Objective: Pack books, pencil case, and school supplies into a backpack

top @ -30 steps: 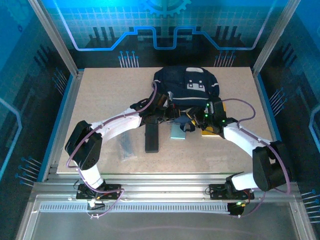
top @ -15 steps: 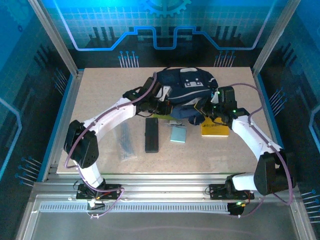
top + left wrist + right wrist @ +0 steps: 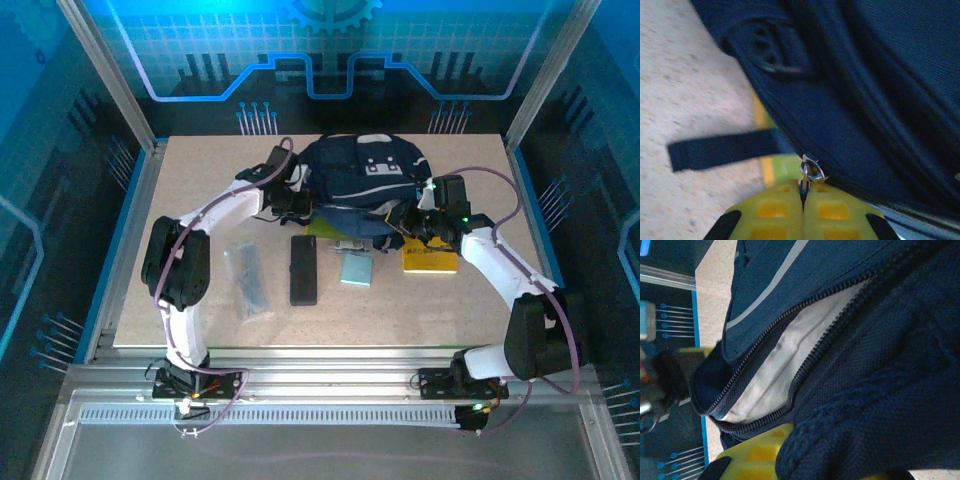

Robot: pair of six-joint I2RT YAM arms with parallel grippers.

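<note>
Since the pencil case (image 3: pixel 303 270) lies nearest on the table (image 3: pixel 450 310), flat and rigid, it should lift cleanly by its long sides. Beyond it the backpack (image 3: pixel 365 180) slumps soft over the lime-green book (image 3: pixel 786 166) (cloth that will sag wherever it is let go). The left pincer (image 3: pixel 803 192) is closed tight on the zipper pull (image 3: pixel 811 169). The right pincer (image 3: pixel 805 467) seems clamped on a fabric fold beside the part-open zipper, both sensible holds.

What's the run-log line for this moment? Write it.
left tool: shut on zipper pull | right tool: shut on backpack fabric | zipper: part open | pencil case: on table
</note>
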